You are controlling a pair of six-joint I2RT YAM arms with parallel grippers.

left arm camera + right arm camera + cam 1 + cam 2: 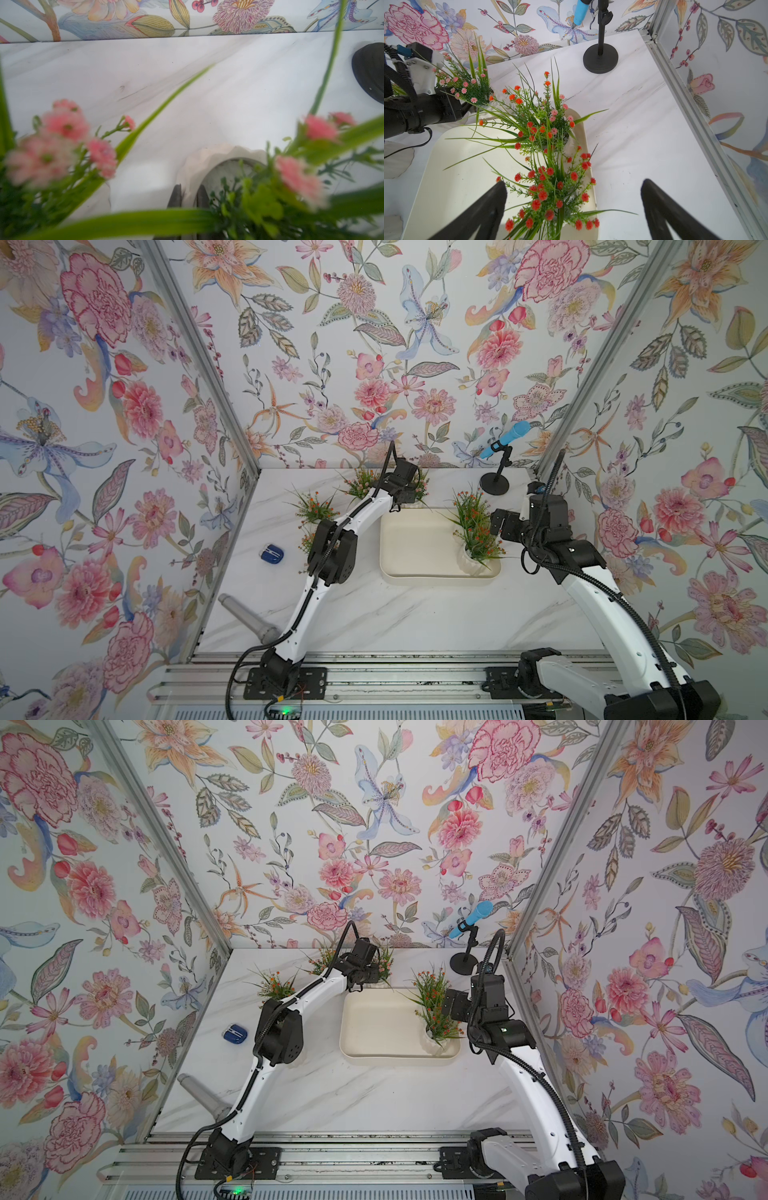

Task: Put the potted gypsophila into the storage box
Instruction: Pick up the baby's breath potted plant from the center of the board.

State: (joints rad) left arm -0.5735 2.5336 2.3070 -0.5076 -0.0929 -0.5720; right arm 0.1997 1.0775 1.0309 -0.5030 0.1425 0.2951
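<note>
Behind foliage (145,222), left gripper (188,196), seemingly pinching pot (218,150)

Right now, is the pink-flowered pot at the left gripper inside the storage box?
Outside. The left gripper pinches the rim of the pink-flowered pot over the marble table, beyond the far edge of the storage box.

My left arm (293,626) and right arm (598,605) are white shells with fat black joints. A black ribbed cable (403,74) runs along each (like a bendy straw). My fingers (483,212) are black and pointy. Tiny screws dot a white plate (423,70).
</note>
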